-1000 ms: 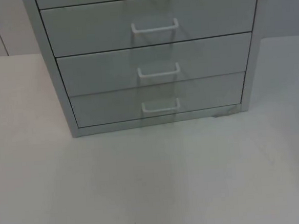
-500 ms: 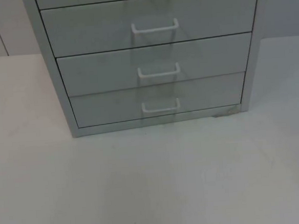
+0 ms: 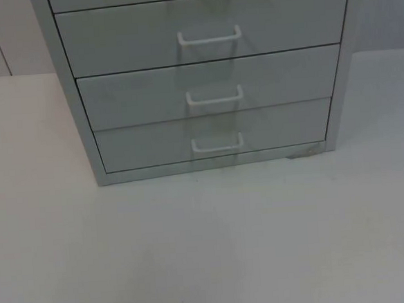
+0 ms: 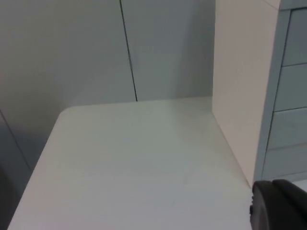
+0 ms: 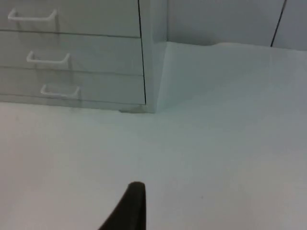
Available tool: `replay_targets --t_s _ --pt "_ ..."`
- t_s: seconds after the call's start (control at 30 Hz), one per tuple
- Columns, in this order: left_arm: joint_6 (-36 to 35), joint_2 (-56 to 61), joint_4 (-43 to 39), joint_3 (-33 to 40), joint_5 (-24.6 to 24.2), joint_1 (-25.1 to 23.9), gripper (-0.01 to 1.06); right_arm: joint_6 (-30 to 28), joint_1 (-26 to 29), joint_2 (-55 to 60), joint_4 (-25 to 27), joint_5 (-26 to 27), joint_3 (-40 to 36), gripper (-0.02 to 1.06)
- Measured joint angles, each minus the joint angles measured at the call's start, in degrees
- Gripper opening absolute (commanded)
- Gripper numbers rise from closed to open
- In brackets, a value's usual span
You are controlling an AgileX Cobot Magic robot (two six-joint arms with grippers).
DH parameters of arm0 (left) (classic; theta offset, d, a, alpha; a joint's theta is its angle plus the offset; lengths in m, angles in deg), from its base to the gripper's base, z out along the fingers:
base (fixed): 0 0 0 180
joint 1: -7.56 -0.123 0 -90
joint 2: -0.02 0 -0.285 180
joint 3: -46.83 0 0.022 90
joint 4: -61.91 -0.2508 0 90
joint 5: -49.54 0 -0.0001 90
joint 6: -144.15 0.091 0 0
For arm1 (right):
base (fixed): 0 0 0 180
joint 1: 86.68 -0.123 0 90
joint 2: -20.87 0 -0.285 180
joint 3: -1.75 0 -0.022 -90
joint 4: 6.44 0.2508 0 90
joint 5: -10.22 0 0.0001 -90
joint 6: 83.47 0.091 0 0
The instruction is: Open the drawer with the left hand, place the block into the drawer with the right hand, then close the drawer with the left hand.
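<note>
Left gripper (image 4: 280, 206): sitting off to the left of the cabinet, just one black fingertip poking into the left wrist view, and it's closed.
Table (image 3: 209, 248): plain white top, runs back to the grey partition wall (image 4: 72, 48).
Drawer cabinet (image 3: 70, 98): light grey, standing at the back middle of the table, its pale side panel (image 4: 240, 86) faces the left arm.
Drawers: all pushed in flush; upper one (image 3: 111, 36), middle one (image 3: 129, 94), bottom one (image 3: 139, 143), each with a white handle (image 3: 214, 95) in the centre.
Right gripper (image 5: 129, 208): hanging over the bare table to the right and in front of the cabinet; single dark fingertip visible, can't tell its state.
</note>
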Motion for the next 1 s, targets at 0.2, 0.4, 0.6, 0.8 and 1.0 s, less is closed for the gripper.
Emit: replay_targets --t_s 0.2,0.4,0.6,0.8,1.0 --pt "0.0 0.7 -0.2 0.3 -1.8 0.0 0.0 0.0 0.0 -6.7 -0.7 -3.5 -1.3 0.95" --pt "0.0 0.7 -0.2 2.0 -3.6 0.0 0.0 1.7 0.0 -8.1 -4.6 -4.8 -1.5 0.95" --pt "0.3 0.7 0.6 2.4 -3.7 0.0 0.0 7.8 0.0 -8.1 -8.4 -5.0 -4.0 0.95" --pt "0.9 0.7 1.6 2.4 -6.6 0.0 0.0 8.5 0.0 -8.1 -8.8 -5.0 -4.1 0.95" --pt "0.9 0.7 1.6 2.5 -9.3 0.0 0.0 8.5 0.0 -8.1 -8.8 -5.0 -4.1 0.95"
